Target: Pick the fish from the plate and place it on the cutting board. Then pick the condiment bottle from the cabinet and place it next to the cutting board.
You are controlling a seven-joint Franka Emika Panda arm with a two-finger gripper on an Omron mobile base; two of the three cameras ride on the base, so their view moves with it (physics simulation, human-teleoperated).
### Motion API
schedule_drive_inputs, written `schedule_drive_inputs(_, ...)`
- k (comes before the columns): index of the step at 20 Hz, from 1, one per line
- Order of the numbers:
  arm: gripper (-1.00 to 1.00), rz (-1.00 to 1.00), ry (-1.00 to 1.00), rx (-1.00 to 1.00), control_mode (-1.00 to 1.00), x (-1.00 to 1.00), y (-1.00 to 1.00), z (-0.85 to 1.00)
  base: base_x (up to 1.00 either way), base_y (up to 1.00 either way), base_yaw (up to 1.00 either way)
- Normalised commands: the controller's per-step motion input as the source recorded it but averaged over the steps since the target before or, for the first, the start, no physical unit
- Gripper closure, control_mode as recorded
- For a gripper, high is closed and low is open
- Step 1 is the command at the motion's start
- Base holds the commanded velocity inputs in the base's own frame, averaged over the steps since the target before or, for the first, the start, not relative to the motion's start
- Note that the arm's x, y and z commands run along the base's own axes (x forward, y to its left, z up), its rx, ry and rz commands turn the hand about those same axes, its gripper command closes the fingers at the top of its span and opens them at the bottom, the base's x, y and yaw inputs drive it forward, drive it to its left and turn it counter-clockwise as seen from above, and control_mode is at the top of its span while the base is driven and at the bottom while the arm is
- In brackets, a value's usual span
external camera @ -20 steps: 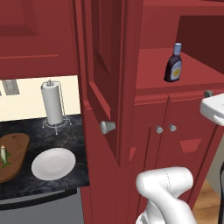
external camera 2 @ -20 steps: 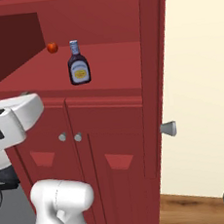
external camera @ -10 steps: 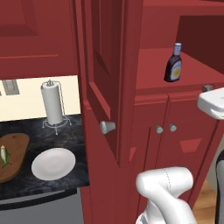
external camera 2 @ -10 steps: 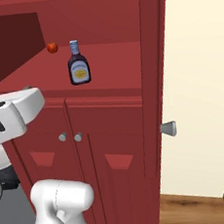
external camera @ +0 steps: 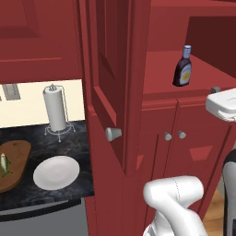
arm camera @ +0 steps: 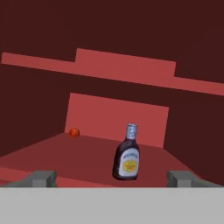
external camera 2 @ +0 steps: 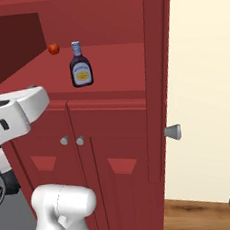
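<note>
The condiment bottle (external camera: 182, 67) (external camera 2: 80, 65), dark with a pale blue cap and oval label, stands upright on the shelf of the dark red cabinet (external camera: 156, 115). In the hand view the bottle (arm camera: 127, 153) sits a little right of centre, some way ahead of my gripper (arm camera: 112, 179). Its fingertips (arm camera: 43, 178) stand wide apart, open, with nothing between them. My white hand (external camera: 222, 103) (external camera 2: 15, 114) hovers in front of the shelf edge. The fish (external camera: 4, 164) lies on the cutting board (external camera: 17, 167) at far left. Beside the board sits the white plate (external camera: 56, 172).
The cabinet's open door with its silver knob (external camera: 113, 133) (external camera 2: 173, 132) juts out between counter and shelf. A small red ball (external camera 2: 54, 49) (arm camera: 74, 132) rests at the back of the shelf. A paper towel roll (external camera: 55, 109) stands behind the plate on the dark counter.
My hand has risen slightly and edged toward the shelf. The jaws stay wide open, and the bottle, fish and plate have not moved.
</note>
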Motion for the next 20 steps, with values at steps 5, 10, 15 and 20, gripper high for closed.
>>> schedule_drive_inputs(5, -1.00, -0.01, 0.00, 0.00, -1.00, 0.06, -0.04, 0.02, 0.00, 0.00, 0.00)
schedule_drive_inputs(10, -1.00, 0.00, -0.01, 0.01, -1.00, 0.07, -0.04, 0.05, 0.00, 0.00, 0.00)
schedule_drive_inputs(15, -1.00, 0.00, -0.03, 0.02, -1.00, 0.07, -0.03, 0.07, 0.00, 0.00, 0.00)
schedule_drive_inputs(20, -1.00, 0.00, -0.04, 0.03, -1.00, 0.12, 0.00, 0.05, 0.00, 0.00, 0.00)
